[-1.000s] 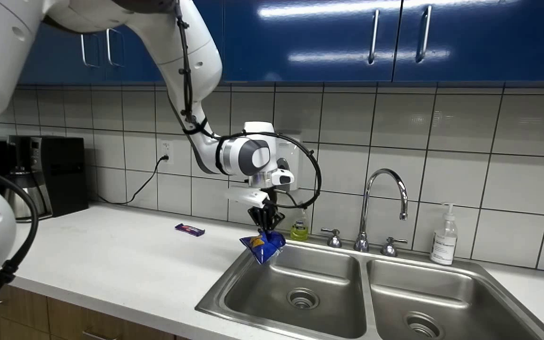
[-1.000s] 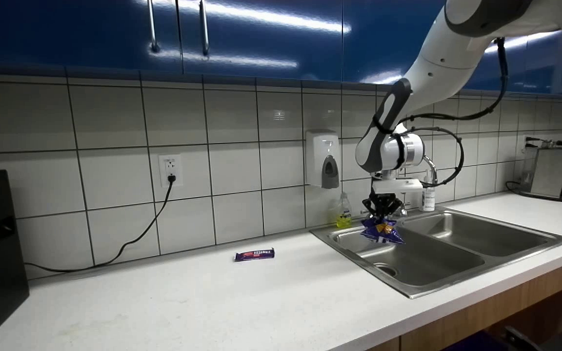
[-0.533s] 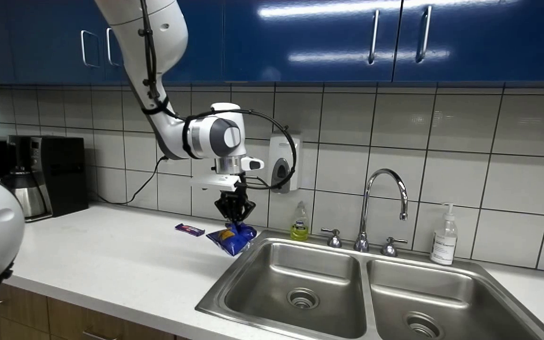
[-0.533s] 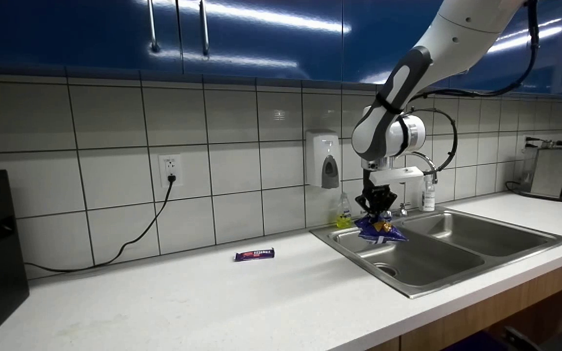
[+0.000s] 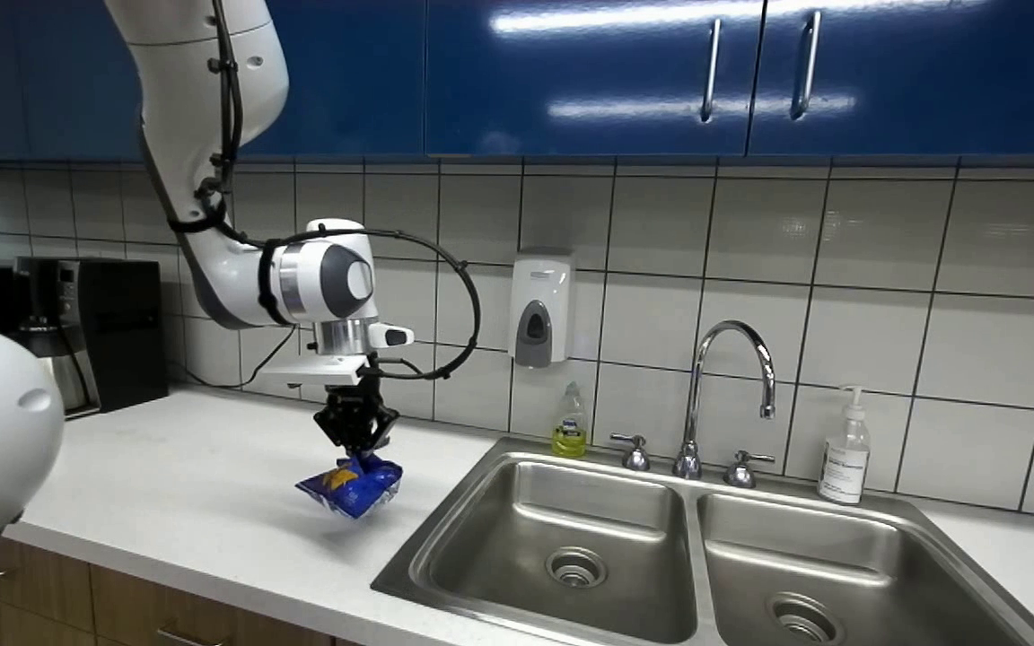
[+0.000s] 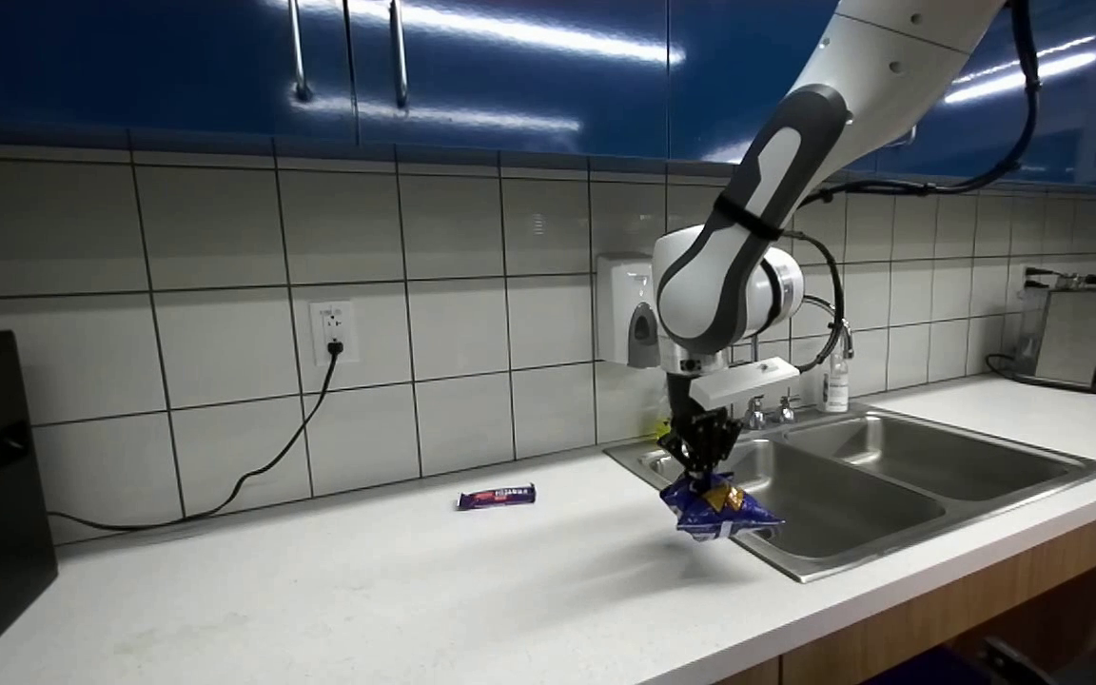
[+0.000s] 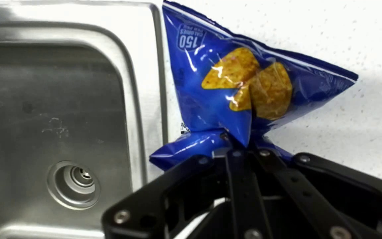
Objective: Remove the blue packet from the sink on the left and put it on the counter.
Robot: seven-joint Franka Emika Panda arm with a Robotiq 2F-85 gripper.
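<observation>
Now the blue packet (image 7: 244, 83) is clamped by the gripper (image 5: 361, 452), suspended beneath, over the counter (image 5: 212, 484) beside the sink (image 5: 445, 522)

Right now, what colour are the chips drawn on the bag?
Golden-orange chips, clearest in wrist view.

The wrist view crops the sink (image 7: 146, 76); the gripper (image 7: 240, 151) partly hides the blue packet (image 7: 240, 79).
</observation>
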